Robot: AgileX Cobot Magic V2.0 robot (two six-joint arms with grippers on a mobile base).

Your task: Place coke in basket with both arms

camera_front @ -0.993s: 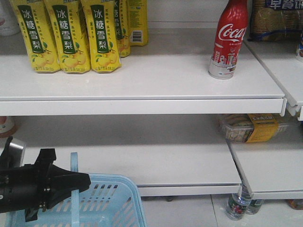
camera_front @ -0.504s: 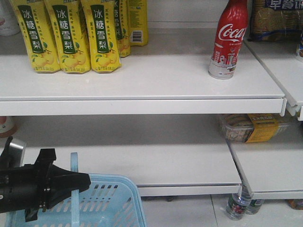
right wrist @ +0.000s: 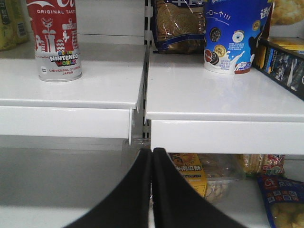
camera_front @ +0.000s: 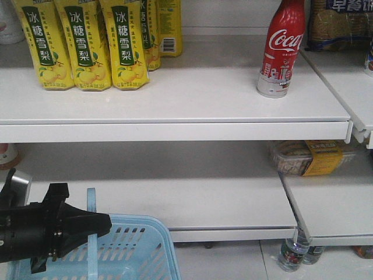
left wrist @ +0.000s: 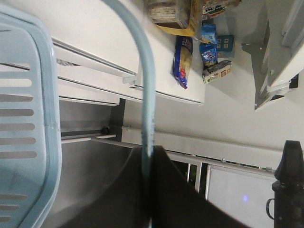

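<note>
Coke [camera_front: 281, 49] stands upright on the upper shelf [camera_front: 175, 96], toward its right end and set back from the front edge, well apart from the yellow drink packs [camera_front: 87, 46] at the left. It looks like a slim metal bottle: stiff, smooth and probably slippery. If it is full, it is likely heavy enough to topple from a high or off-centre push. The best hold, I judge, is across the straight lower body just above the silver band. On the tapering neck the pads would tend to slide upward.

Right gripper [right wrist: 152, 159] points at the gap under that shelf's front lip, its jaws pressed together with nothing between them; they must part before any reach. Left gripper [left wrist: 148, 154] is clamped on the handle [left wrist: 148, 95] of the basket [camera_front: 140, 242], which hangs low at the near left, in front of the lower shelf.

Shelf surface is flat, white and glossy, so the bottle may skid rather than seat between the pads. Room is generous to its left and front. To its right runs the seam to the next shelf, where a biscuit bag [right wrist: 178, 23] and a blue cup [right wrist: 232, 35] stand.
</note>
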